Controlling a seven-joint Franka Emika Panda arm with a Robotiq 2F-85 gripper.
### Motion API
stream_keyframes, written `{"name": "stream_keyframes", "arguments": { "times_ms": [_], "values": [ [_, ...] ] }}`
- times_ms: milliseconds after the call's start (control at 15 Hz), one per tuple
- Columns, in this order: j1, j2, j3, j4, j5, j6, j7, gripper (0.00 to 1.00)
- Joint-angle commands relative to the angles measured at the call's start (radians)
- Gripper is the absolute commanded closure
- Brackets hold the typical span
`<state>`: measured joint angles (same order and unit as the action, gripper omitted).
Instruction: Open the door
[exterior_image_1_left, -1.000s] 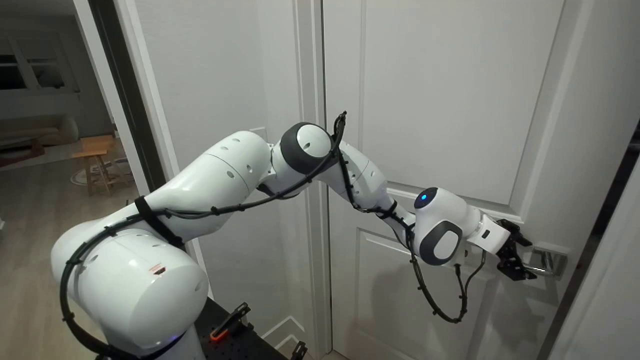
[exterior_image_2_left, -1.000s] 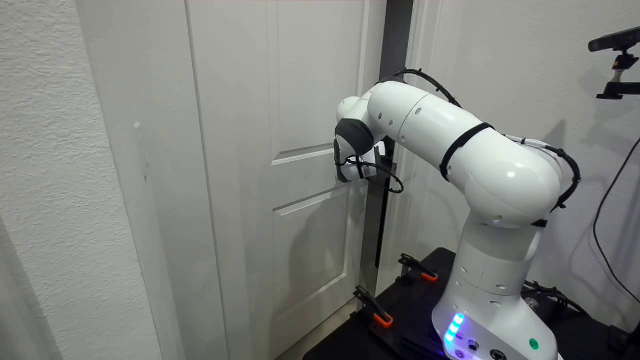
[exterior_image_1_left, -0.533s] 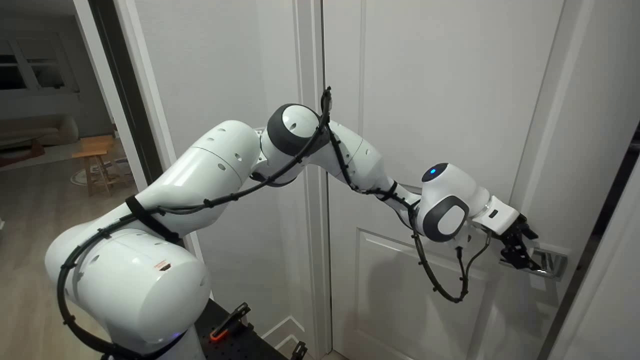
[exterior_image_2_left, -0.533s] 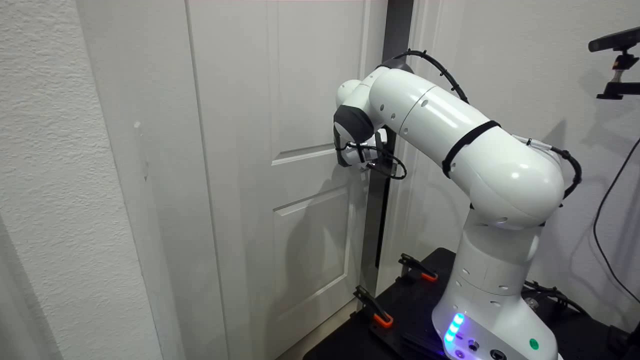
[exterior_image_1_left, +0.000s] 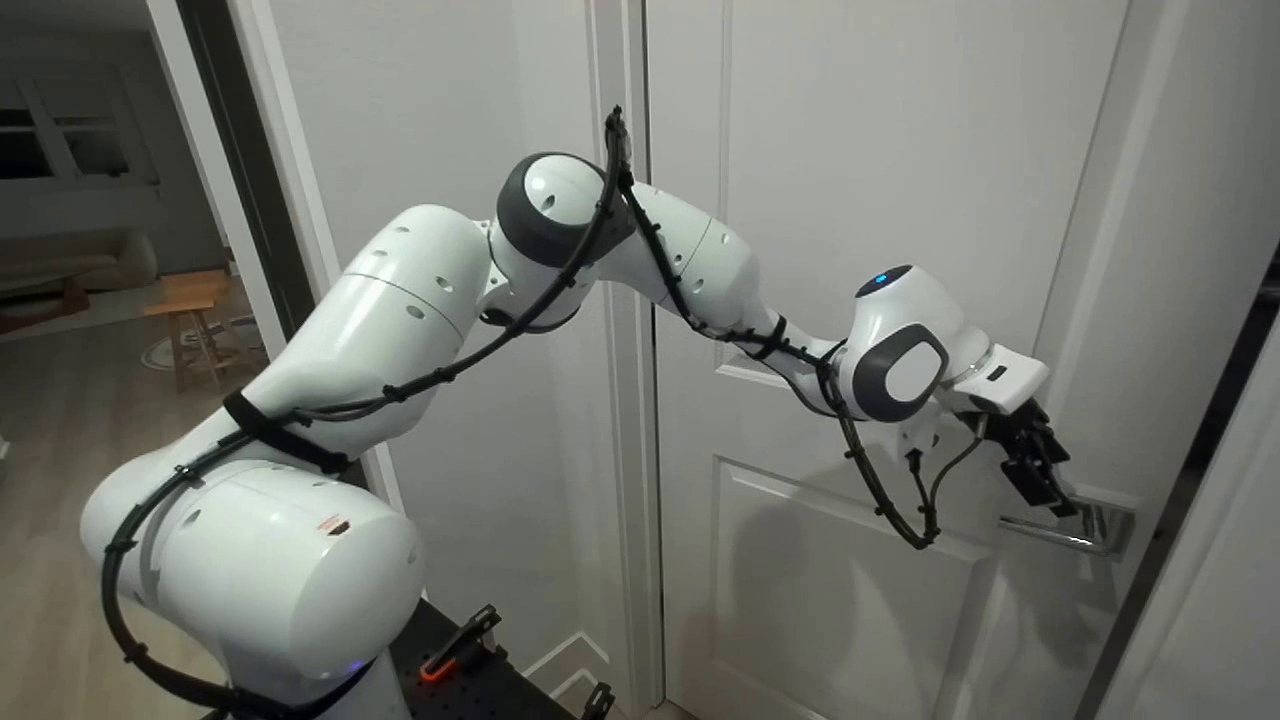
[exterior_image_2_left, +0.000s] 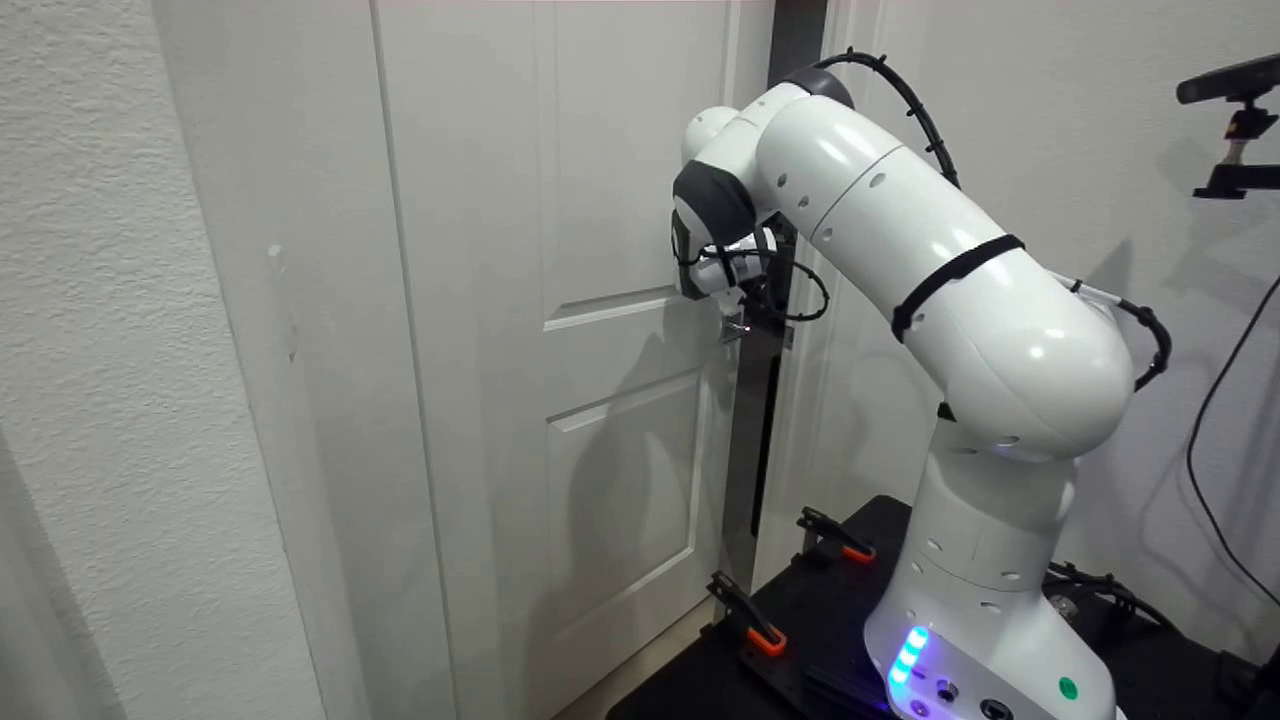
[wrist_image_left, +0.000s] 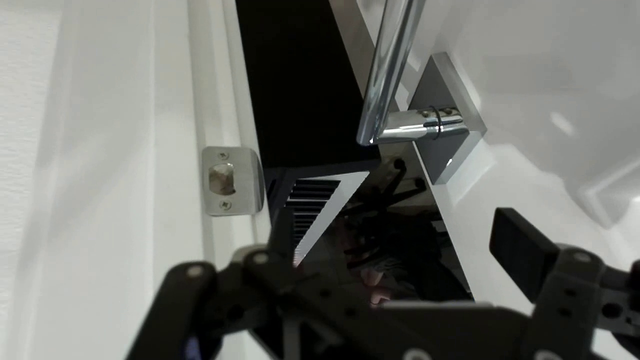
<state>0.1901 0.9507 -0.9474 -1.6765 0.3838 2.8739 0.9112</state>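
Note:
The door (exterior_image_1_left: 900, 180) is tall and white with raised panels; it also shows in an exterior view (exterior_image_2_left: 640, 180) and at the right of the wrist view (wrist_image_left: 550, 75). It stands ajar, with a dark gap between its edge and the frame. Its silver lever handle (exterior_image_1_left: 1050, 535) on a square plate (exterior_image_1_left: 1115, 530) points toward the hinge side; the lever fills the upper middle of the wrist view (wrist_image_left: 392, 70). My black gripper (exterior_image_1_left: 1068, 485) is just above the lever near the plate. In the wrist view the gripper (wrist_image_left: 402, 242) has fingers wide apart with nothing between them.
The white frame carries a metal strike plate (wrist_image_left: 233, 181). Through the gap lie a dark floor and a chair base (wrist_image_left: 395, 190). The arm stands on a black table (exterior_image_2_left: 660, 690) with orange clamps (exterior_image_2_left: 765, 640). A camera on a mount (exterior_image_2_left: 1240, 90) sits on the right.
The arm has risen and the gripper has moved up off the lever, tilting downward. The lever, partly covered by the fingers before, now shows whole. The door has not visibly moved.

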Motion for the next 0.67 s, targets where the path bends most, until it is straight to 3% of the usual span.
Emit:
{"name": "stream_keyframes", "arguments": {
  "times_ms": [0, 333, 600],
  "values": [
    [0.023, -0.135, 0.002, -0.054, -0.106, -0.113, 0.019, 0.00],
    [-0.004, -0.265, 0.034, -0.039, -0.231, -0.313, 0.006, 0.00],
    [-0.047, -0.367, 0.100, -0.020, -0.317, -0.491, 0.004, 0.00]
  ]
}}
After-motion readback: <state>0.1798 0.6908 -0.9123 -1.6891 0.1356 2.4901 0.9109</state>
